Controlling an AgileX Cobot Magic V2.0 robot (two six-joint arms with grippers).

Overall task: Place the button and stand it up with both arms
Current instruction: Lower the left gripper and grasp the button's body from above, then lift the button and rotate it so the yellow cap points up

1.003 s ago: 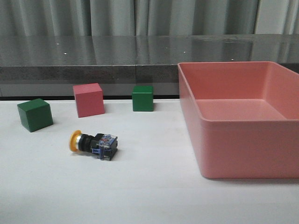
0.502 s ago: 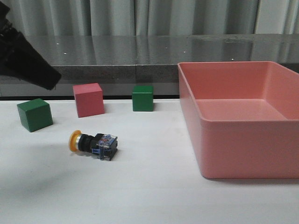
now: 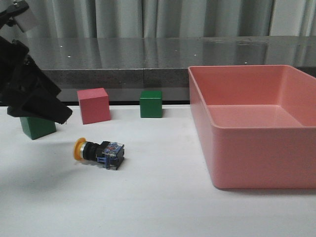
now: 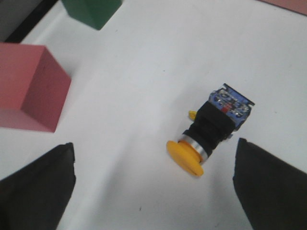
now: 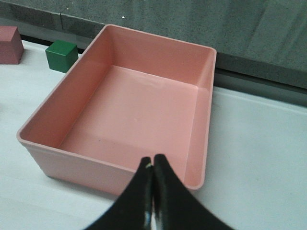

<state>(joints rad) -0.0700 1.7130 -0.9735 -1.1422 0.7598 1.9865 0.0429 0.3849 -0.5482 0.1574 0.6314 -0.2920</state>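
The button (image 3: 98, 150) lies on its side on the white table, yellow-orange cap to the left, blue-black base to the right. In the left wrist view the button (image 4: 213, 127) lies just ahead of my left gripper (image 4: 153, 187), whose jaws stand wide open and empty. In the front view the left gripper (image 3: 42, 101) hangs above and to the left of the button. My right gripper (image 5: 153, 165) is shut and empty, above the near wall of the pink bin (image 5: 120, 167). It is out of the front view.
A pink cube (image 3: 93, 105) and two green cubes (image 3: 150, 103) (image 3: 37, 127) stand behind the button. The left green cube is partly hidden by my left arm. The large pink bin (image 3: 256, 158) fills the right side of the table.
My left arm has come into the front view from the upper left and moved down and right toward the button. The button and cubes have not moved.
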